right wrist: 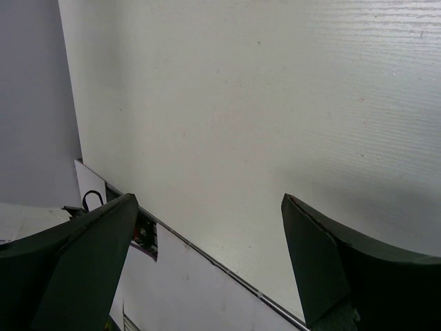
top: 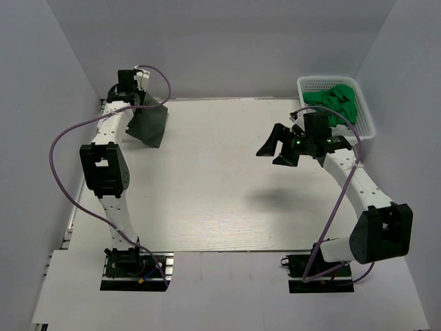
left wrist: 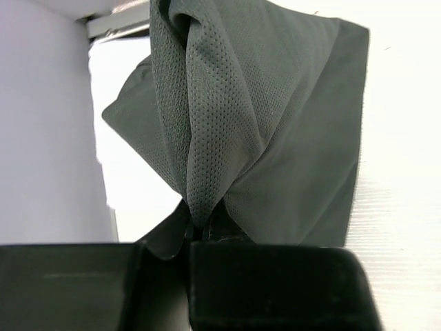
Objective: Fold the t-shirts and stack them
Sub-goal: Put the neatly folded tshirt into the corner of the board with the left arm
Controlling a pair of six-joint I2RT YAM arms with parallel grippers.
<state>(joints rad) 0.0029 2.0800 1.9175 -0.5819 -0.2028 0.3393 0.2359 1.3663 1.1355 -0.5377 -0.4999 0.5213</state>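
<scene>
The t-shirt (left wrist: 275, 138) at the far left corner is dark olive-grey with tiny pinhole mesh. Far right there's a white basket (top: 313, 85) with bright green cloth (top: 337, 103).

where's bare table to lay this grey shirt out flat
The white table's middle and near half are bare, between the two arms. Crowded: far-left corner, where the left hand holds the dark olive-grey cloth t-shirt; far-right, the white mesh basket of green cloth, with the open right hand beside it.

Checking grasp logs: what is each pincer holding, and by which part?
Left pincer pinches the dark olive-grey t-shirt by a gathered fold of cloth; right pincer is open, empty.
</scene>
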